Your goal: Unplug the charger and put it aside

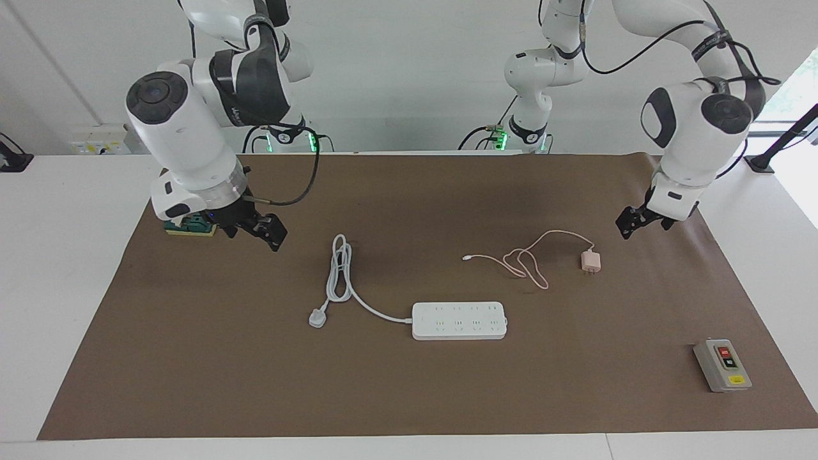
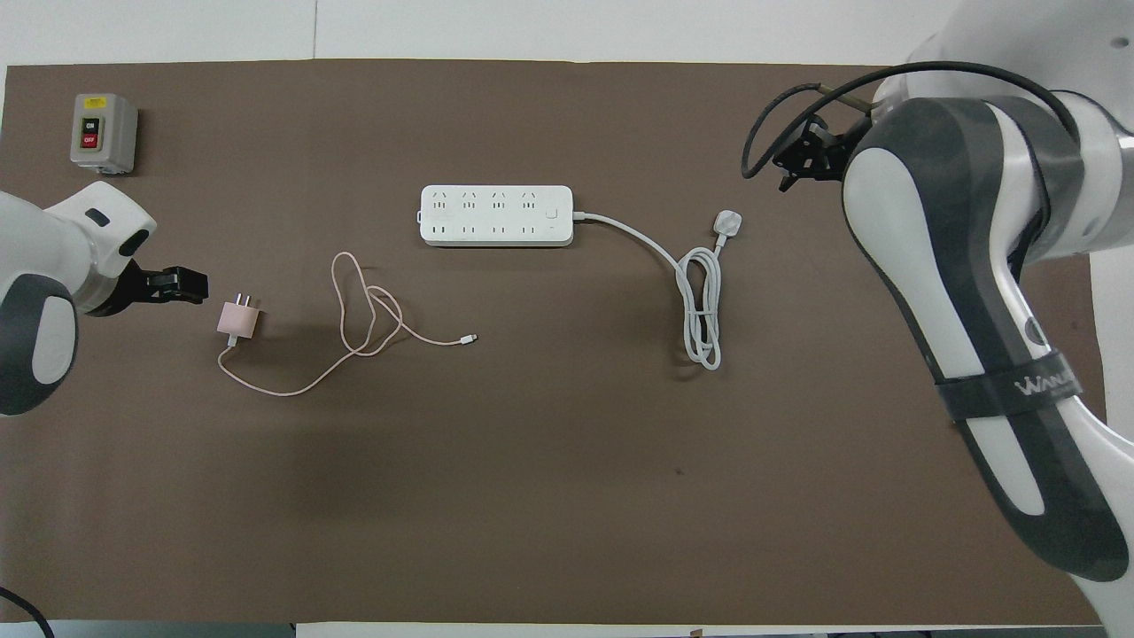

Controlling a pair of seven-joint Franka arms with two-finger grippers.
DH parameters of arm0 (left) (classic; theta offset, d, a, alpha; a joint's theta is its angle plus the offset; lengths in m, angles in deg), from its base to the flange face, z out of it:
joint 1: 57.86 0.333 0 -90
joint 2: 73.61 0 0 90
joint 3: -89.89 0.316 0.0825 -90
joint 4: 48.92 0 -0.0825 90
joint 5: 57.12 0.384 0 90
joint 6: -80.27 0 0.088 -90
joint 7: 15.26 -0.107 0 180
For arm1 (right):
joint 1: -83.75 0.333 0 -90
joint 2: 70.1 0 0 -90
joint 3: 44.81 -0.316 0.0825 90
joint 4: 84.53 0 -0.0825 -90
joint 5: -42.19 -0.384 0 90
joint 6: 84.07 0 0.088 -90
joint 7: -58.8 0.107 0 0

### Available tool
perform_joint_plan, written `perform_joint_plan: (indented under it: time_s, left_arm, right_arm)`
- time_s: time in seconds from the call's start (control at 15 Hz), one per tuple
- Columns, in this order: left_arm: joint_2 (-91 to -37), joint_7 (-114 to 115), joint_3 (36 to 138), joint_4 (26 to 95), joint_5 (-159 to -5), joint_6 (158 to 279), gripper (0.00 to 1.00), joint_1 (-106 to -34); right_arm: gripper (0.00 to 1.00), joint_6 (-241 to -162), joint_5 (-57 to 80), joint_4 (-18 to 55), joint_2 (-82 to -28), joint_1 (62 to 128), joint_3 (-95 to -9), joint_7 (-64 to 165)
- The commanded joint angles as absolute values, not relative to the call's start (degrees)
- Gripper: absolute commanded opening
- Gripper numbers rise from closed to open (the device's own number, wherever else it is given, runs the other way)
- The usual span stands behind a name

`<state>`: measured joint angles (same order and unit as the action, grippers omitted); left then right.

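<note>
Nearest the robots you have the green block (image 1: pixel 190 225), close to the right arm's end of the brown mat (image 1: pixel 409 396); the right arm's wrist covers most of it in the facing view, and in the overhead view that arm hides it entirely. The right pincer (image 1: pixel 271 232) hangs in the air just beside it, over bare mat, jaws wide and holding nothing.

The left pincer (image 1: pixel 627 225) hovers over the mat toward the left arm's end of the bench (image 1: pixel 64 306), also wide and empty. The charger (image 1: pixel 590 260) lies just beside it on the mat, free of the pincer, prongs up toward the power strip's side in the overhead view. Its thin pink cable (image 1: pixel 527 259) runs in loose loops toward the middle of the mat, the small connector end lying free.

Farther out sits the white power strip (image 1: pixel 459 320), sockets empty, its thick cord (image 1: pixel 342 271) coiled toward the right arm's end with the plug (image 1: pixel 317 317) flat on the mat.

Farthest, near the mat's corner at the left arm's end, stands the grey switch box (image 1: pixel 722 365).
</note>
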<state>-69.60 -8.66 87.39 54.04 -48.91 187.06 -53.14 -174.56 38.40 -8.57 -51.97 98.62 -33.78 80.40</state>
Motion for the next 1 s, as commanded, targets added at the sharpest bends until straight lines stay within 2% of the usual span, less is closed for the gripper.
perform_joint_plan:
  time_s: [0.0, 0.2, 0.47, 0.67, 0.93]
  left_arm:
    - [-70.26, -9.72, 87.08, 43.75, -50.88, 176.55, 1.0, -50.74]
    - [-71.4, -9.29, 87.17, 36.52, -51.23, 167.57, 1.0, -49.86]
    - [-72.38, -9.55, 86.82, 34.66, -53.26, 165.61, 1.0, -50.21]
    - [-74.13, -9.81, 85.94, 35.01, -53.34, 165.35, 1.0, -51.44]
    - [-76.86, -9.2, 85.85, 40.28, -54.56, 162.29, 1.0, -53.81]
  right_arm:
    - [1.0, -172.23, 41.04, -6.58, -56.9, 97.99, -34.35, 74.98]
    - [1.0, -168.46, 42.02, -4.91, -60.95, 97.9, -34.61, 74.78]
    - [1.0, -167.3, 41.58, -4.47, -62.71, 96.93, -35.23, 74.88]
    - [1.0, -165.46, 41.58, -4.47, -64.56, 96.85, -35.23, 74.71]
    - [1.0, -165.8, 41.58, -4.2, -65.53, 93.34, -37.87, 71.13]
